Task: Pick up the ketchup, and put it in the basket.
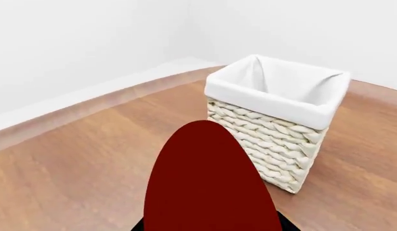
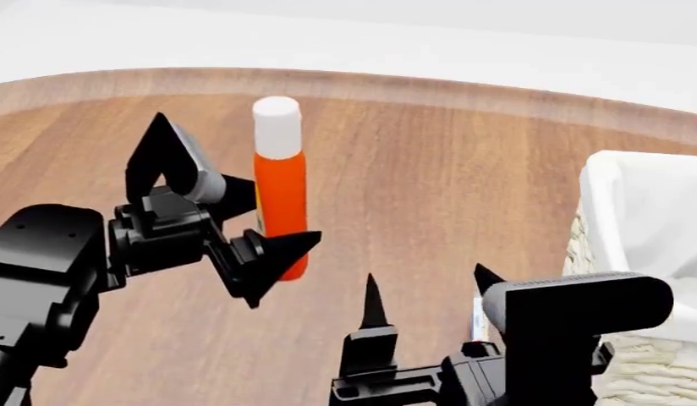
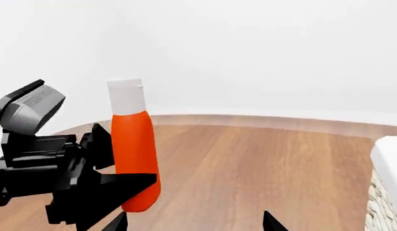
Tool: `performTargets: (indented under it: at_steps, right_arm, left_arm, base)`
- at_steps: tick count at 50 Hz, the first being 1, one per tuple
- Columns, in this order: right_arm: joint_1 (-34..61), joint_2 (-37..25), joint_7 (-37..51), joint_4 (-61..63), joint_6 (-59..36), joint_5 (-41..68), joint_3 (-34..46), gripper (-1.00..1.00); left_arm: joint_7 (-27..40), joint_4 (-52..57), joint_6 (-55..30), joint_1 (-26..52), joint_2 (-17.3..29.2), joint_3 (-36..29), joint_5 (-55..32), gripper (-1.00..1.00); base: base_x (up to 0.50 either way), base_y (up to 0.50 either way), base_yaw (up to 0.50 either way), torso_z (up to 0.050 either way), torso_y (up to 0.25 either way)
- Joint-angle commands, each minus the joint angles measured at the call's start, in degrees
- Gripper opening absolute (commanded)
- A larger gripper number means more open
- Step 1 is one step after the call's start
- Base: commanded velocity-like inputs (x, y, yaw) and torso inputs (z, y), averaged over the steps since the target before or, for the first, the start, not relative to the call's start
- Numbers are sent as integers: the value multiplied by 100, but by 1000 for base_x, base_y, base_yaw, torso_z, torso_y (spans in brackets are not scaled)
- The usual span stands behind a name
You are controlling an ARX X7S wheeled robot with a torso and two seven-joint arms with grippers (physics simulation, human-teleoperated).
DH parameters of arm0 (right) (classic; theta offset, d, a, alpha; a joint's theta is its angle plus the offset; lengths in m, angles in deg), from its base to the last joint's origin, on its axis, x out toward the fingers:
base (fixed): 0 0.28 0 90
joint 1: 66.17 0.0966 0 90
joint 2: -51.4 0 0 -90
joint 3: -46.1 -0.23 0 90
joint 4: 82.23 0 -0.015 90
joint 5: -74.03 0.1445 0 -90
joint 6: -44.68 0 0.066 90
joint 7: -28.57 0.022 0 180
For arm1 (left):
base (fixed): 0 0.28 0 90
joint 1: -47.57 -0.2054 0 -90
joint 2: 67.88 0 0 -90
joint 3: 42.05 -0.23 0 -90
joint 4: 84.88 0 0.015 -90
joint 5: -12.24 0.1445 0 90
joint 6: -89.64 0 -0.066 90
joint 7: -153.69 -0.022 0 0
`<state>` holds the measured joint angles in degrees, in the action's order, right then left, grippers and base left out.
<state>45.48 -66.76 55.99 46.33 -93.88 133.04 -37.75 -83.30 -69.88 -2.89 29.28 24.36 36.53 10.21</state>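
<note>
The ketchup (image 2: 281, 190) is an orange-red bottle with a white cap, held about upright over the wooden floor. My left gripper (image 2: 278, 218) is shut on its lower body, one finger on each side. In the left wrist view the ketchup (image 1: 211, 183) fills the lower middle as a dark red shape and hides the jaws. It also shows in the right wrist view (image 3: 134, 154). The basket (image 2: 642, 211) is cream wicker with a white liner and stands at the right, apart from the bottle. It shows whole in the left wrist view (image 1: 275, 115). My right gripper (image 2: 425, 283) is open and empty, low between bottle and basket.
The wooden floor (image 2: 439, 169) runs to a white skirting and white walls at the back. The basket's rim (image 3: 388, 159) shows at the edge of the right wrist view. The right gripper's fingertips (image 3: 269, 219) are over bare floor.
</note>
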Motion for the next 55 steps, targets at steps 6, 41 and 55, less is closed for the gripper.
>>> performTargets:
  at_steps: [6,41,55]
  right_arm:
    - [1681,-30,643,-257,-1160,1715,-284,100]
    - [3348,800,-776,-2524,-952,877,885,100]
    - [3447,1094,-1464,-3593,-491,332,1281,100]
  left_arm:
    - [-343,3,-79,-21,-160,389,70,-100]
    - [-557,3,-67,-40,-206,112,-99,-100]
    - [-574,4,-31,-48,-198,-25,-263,-100]
  base:
    - [0,0,0,0,2]
    - [0,0,0,0,0]
    - [0,0,0,0,0]
